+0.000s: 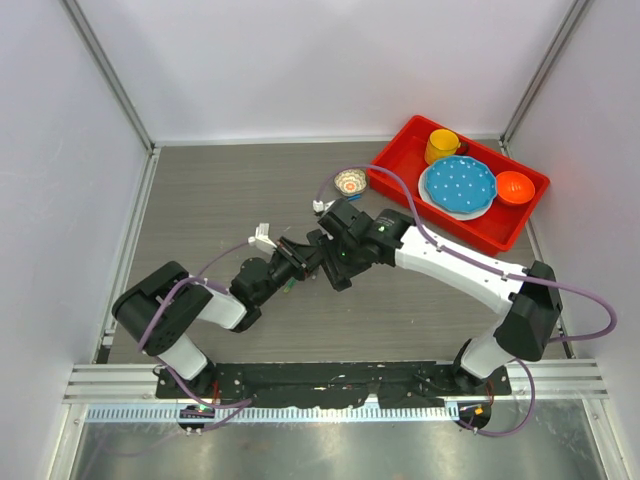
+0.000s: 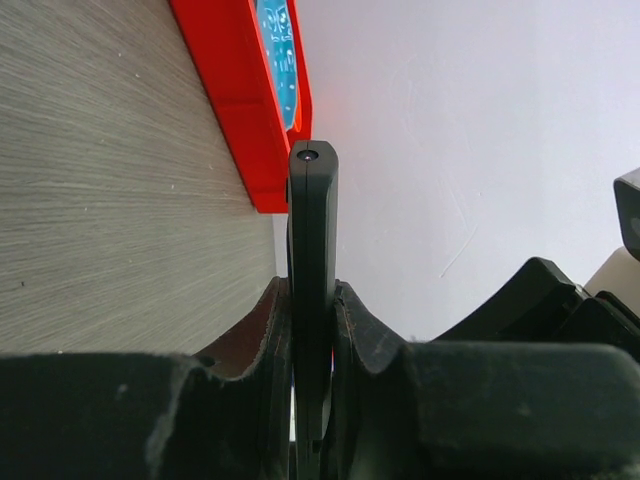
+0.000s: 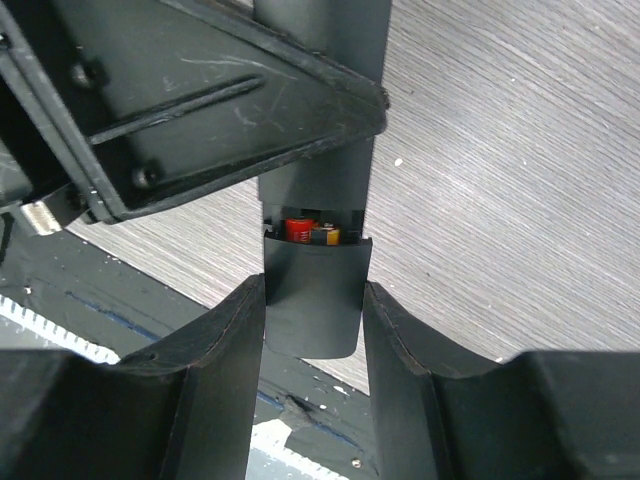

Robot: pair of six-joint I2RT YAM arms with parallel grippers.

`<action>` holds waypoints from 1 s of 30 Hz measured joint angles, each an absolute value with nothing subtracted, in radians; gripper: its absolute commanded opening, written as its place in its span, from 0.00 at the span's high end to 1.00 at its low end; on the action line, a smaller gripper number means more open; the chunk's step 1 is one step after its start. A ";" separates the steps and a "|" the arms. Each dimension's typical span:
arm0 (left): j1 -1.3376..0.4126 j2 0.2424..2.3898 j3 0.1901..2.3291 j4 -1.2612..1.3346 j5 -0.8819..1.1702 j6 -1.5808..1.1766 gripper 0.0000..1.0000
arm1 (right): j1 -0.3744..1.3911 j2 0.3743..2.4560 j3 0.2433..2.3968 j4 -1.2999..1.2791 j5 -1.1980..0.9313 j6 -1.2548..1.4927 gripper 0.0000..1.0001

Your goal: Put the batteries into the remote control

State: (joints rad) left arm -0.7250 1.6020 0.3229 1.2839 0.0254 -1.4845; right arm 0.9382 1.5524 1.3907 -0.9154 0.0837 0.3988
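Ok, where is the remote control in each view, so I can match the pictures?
Top external: remote control mid-table, mostly hidden where the arms meet.
Left wrist: centre, upright and edge-on, clamped in the left gripper.
Right wrist: centre, between the right gripper sides, batteries showing.
Shared landmark: the grey wood-grain table.

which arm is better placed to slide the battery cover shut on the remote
Right. The right tool grips the battery cover by its sides, batteries showing in the gap above. The left tool is shut on the remote control, so it likely just steadies.
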 measured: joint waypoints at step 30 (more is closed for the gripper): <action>-0.726 1.608 0.336 1.286 0.024 -1.486 1.00 | 0.941 1.542 1.376 -0.913 0.074 0.394 0.77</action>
State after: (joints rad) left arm -0.7258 1.6077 0.3355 1.2858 0.0238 -1.4860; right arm 0.9405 1.5425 1.3758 -0.9127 0.0738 0.3943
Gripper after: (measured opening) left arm 0.205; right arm 0.460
